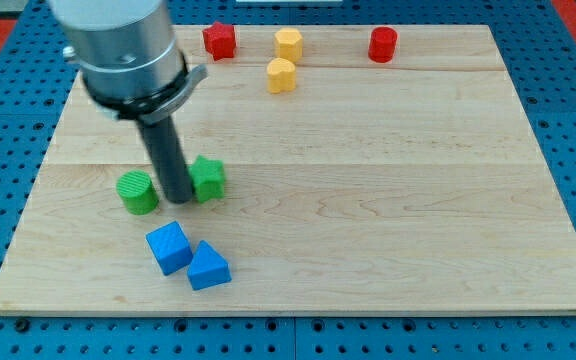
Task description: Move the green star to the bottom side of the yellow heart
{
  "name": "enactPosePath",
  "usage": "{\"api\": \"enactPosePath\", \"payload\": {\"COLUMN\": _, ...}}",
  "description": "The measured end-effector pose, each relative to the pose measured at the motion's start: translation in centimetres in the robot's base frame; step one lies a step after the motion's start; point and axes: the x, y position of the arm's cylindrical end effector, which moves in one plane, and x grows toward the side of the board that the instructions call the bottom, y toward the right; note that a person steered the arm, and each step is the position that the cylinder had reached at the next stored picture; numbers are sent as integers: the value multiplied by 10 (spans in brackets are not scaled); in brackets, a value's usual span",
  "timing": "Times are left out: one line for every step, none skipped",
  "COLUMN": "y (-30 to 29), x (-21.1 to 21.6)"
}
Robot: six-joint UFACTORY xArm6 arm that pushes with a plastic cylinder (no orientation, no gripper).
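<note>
Gripper: none fitted; I end in a straight dark rod, so nothing opens, closes or holds. My tip (pixel 179 198) rests on the surface (pixel 368 200), between the green cylinder (pixel 137 192) at the view's left and the green star (pixel 208 179) at the view's right, touching or nearly touching the star's left edge.

Green star: left-centre of the surface, just right of my tip. Squat, lobed outline, matte, no clear long axis.

Yellow heart: two yellow blocks near the view's top, one (pixel 288 44) above the other (pixel 281 75); I cannot say for certain which is the heart. I take it to be the lower one.

Deciding relation: the star lies right of my tip, while its goal lies up and further right, well apart. A push from here drives it rightward only; in my judgement I need to be below and left of it.

Other stock: red block (pixel 220 41) and red cylinder (pixel 382 44) at top; blue cube (pixel 169 248) and blue wedge (pixel 208 267) below, touching.

Surface: pale planked wood, smooth.
</note>
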Motion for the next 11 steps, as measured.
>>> {"api": "enactPosePath", "payload": {"y": 40, "x": -23}}
{"api": "enactPosePath", "payload": {"y": 58, "x": -26}}
{"api": "enactPosePath", "payload": {"y": 65, "x": -47}}
{"api": "enactPosePath", "payload": {"y": 77, "x": -73}}
{"api": "enactPosePath", "payload": {"y": 81, "x": -61}}
{"api": "enactPosePath", "payload": {"y": 109, "x": -34}}
{"api": "enactPosePath", "payload": {"y": 129, "x": -60}}
{"api": "enactPosePath", "payload": {"y": 120, "x": -70}}
{"api": "enactPosePath", "payload": {"y": 101, "x": -70}}
{"api": "enactPosePath", "payload": {"y": 104, "x": -60}}
{"api": "enactPosePath", "payload": {"y": 90, "x": -8}}
